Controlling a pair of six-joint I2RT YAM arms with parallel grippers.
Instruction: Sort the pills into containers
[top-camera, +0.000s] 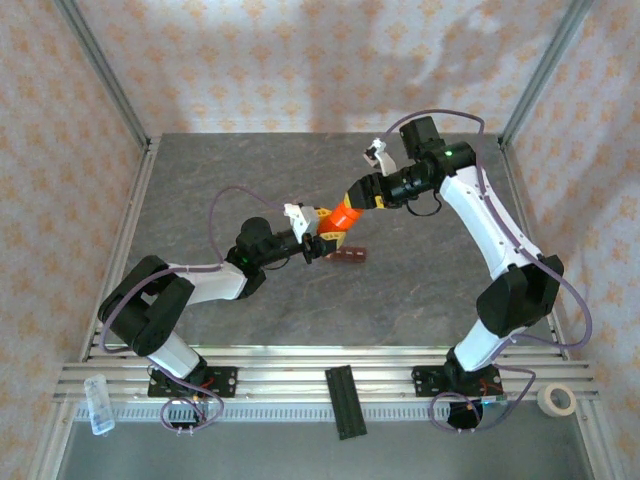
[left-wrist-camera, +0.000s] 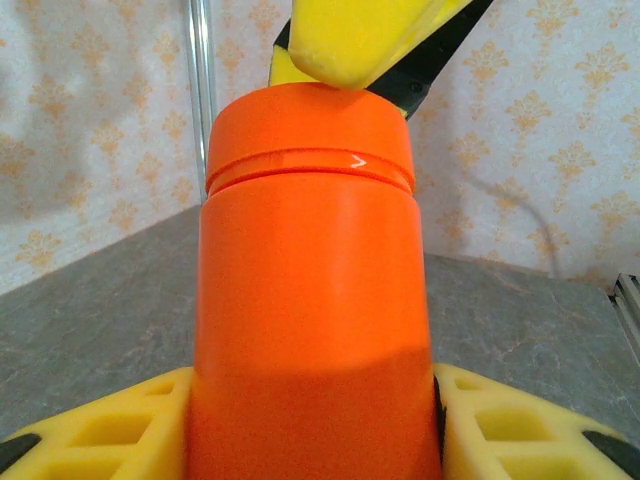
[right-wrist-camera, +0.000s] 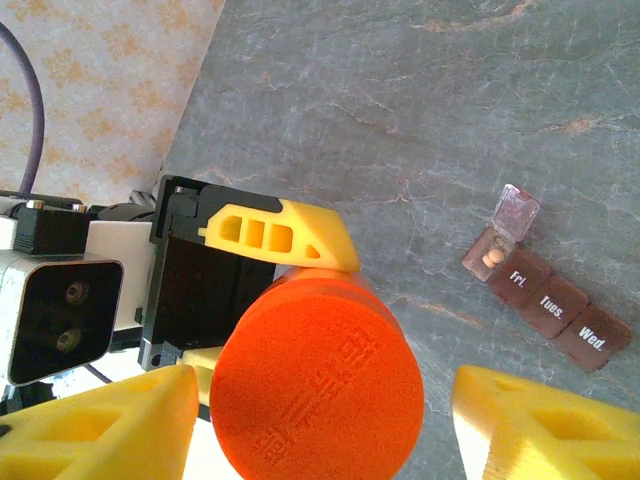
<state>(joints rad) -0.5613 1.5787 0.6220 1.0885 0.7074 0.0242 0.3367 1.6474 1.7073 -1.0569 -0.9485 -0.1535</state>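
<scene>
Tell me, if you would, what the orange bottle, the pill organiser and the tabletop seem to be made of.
The orange bottle: probably matte opaque plastic, given its uniform colour, soft sheen and patterned cap. The pill organiser: likely glossy translucent reddish-brown plastic; its raised lid lets light through. The tabletop: grey veined stone or a stone-print laminate; the look leaves that open.

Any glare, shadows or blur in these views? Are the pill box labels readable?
Top external: a bright glare band along the near edge of the table, and a soft shadow on the back wall. Left wrist: the bottle is sharp, with a small glint under its cap and a shaded lower body. Right wrist: the pill box labels Fri., Tues., Wed. read clearly.
</scene>
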